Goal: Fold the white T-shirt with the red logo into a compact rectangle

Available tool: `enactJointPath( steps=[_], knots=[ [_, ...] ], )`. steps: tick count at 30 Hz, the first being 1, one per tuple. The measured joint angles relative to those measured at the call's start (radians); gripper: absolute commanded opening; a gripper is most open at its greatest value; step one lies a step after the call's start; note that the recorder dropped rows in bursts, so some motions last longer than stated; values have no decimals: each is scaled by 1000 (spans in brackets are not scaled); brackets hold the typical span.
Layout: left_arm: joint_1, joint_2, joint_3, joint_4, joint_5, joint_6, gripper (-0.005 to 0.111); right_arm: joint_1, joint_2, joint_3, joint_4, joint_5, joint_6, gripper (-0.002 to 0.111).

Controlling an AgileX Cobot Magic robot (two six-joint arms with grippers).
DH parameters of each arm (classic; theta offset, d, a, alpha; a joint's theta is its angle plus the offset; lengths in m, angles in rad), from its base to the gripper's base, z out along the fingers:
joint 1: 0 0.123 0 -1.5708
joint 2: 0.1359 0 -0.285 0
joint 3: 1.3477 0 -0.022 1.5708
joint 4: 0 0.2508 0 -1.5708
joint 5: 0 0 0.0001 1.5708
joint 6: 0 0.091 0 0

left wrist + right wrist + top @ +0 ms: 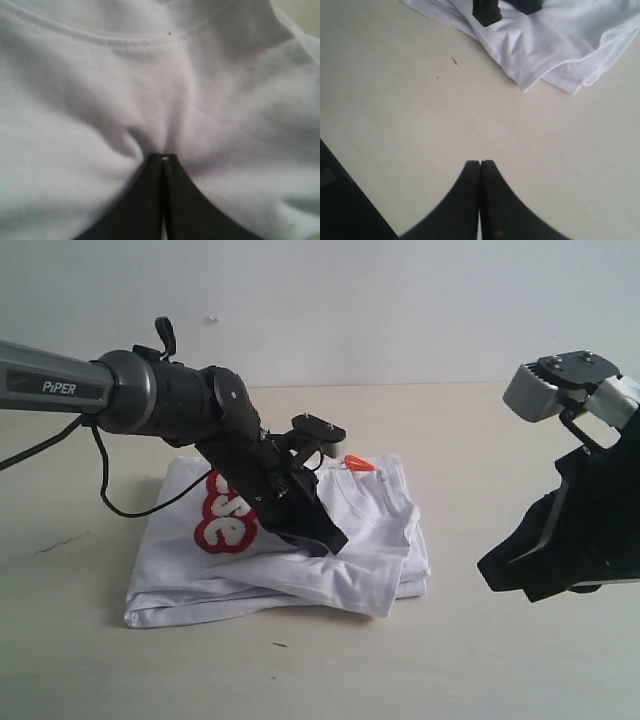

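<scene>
Since the white T-shirt (370,560) already lies on the table (450,660) as a thick layered bundle a little to the 9 o'clock side of the middle of the exterior view, the step in hand looks like pressing and tidying the last fold. The left gripper (330,537) slants down onto the middle of the bundle with its jaws together. Creases gather round its tip, but I cannot tell whether a thin pinch of cloth is caught between them. The right gripper (492,570) also has its jaws together and hovers over bare table at 3 o'clock from the shirt, well apart from it. To do this well, the left tip should probably press lightly and stroke toward the loose layered edges at 3 to 4 o'clock, so the layers flatten without sliding. The right arm could steady that corner. The bundle's long axis runs roughly from 9 to 3 o'clock. The ribbed neck and its orange tag (358,464) sit on the far edge, pointing toward 12 to 1 o'clock. The red logo (222,520) shows at the 9 to 10 o'clock end, partly hidden by the arm.
</scene>
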Motion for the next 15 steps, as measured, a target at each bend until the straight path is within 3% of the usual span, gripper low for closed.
enactJointPath(
  steps=[15],
  knots=[
    [19,-139,35,101,141,-44,0,0,-7,0,-60,-46,0,0]
  ],
)
